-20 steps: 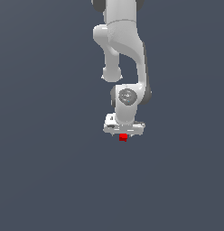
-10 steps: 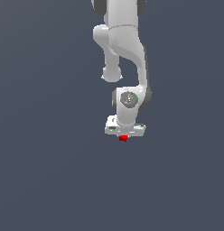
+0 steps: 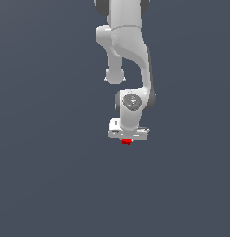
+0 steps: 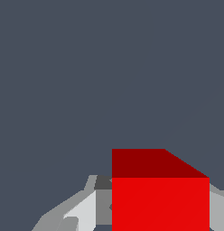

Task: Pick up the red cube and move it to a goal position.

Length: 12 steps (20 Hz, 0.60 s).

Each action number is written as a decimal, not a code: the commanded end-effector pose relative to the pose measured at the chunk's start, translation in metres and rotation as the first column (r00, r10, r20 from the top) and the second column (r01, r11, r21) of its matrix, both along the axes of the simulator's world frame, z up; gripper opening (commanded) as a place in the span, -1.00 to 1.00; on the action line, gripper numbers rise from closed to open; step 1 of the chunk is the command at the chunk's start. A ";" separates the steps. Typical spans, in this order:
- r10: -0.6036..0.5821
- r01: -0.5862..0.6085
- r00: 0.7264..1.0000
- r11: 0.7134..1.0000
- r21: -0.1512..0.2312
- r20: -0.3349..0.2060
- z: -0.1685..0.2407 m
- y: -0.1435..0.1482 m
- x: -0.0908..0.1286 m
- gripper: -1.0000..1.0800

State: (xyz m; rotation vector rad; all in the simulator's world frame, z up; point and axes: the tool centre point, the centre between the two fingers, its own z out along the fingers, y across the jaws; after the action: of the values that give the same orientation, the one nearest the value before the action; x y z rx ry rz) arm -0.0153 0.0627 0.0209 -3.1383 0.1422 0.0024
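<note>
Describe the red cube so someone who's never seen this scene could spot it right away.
Follow the white robot arm down to its tool near the middle of the exterior view. The red cube sits between the tool's fingers. It is the only bright red thing against white arm and plain dark grey ground.

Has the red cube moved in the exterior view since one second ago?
Hardly, if at all: the red cube sits at almost the same spot in the picture frame, just under the hand. The plain background gives no fixed reference.

Plain, unbroken slate-grey surface [image 3: 47,185] filling the exterior view from left to right, near to far. Impossible to tell from either view whether the red cube [image 3: 126,141] touches it.
</note>
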 end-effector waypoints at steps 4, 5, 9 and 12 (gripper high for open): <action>0.000 0.000 1.000 1.000 0.000 0.001 0.013 -0.010 0.006 -1.00; 0.000 0.000 1.000 1.000 0.000 0.001 0.017 -0.013 0.008 -1.00; 0.000 0.000 1.000 1.000 0.000 0.001 0.038 -0.029 0.019 -1.00; 0.000 0.000 1.000 1.000 0.000 0.001 0.058 -0.045 0.029 -1.00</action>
State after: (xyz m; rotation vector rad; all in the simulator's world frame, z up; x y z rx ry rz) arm 0.0088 0.0261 0.0680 -3.1383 0.1421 0.0027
